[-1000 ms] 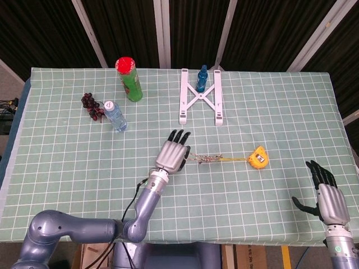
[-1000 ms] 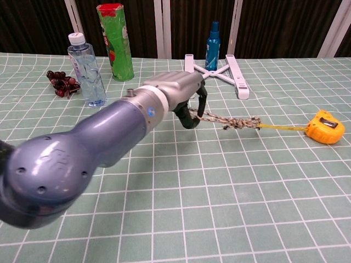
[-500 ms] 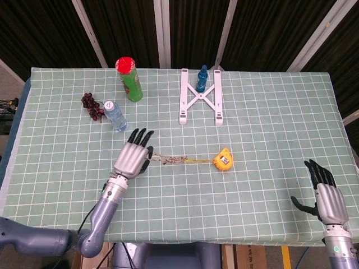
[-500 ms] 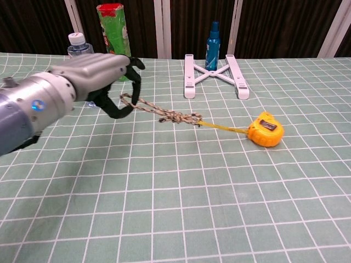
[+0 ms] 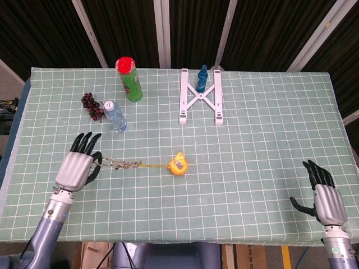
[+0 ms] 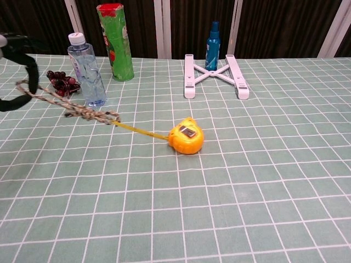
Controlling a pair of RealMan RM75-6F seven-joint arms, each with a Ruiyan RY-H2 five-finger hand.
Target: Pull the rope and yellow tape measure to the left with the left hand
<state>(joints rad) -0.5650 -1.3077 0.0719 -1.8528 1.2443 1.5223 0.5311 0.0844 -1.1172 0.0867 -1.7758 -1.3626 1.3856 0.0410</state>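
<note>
The yellow tape measure (image 5: 178, 166) (image 6: 186, 137) lies on the green checked cloth a little left of the table's middle. Its yellow tape runs left to a braided rope (image 5: 122, 165) (image 6: 77, 108). My left hand (image 5: 78, 168) (image 6: 17, 68) holds the rope's far end near the table's left side, fingers hooked around it and lifting it off the cloth. Only the fingers show at the left edge of the chest view. My right hand (image 5: 325, 197) hovers at the table's front right corner, fingers spread, holding nothing.
A water bottle (image 5: 115, 116) (image 6: 86, 69) and dark grapes (image 5: 92, 106) (image 6: 61, 83) stand just behind the rope. A green can (image 5: 129, 78) (image 6: 115, 42), a white folding stand (image 5: 200, 97) (image 6: 215, 75) and a blue bottle (image 5: 202, 78) (image 6: 213, 46) are further back.
My left hand has moved well to the left, dragging the rope and the tape measure with it across the cloth. The right hand has barely shifted.
</note>
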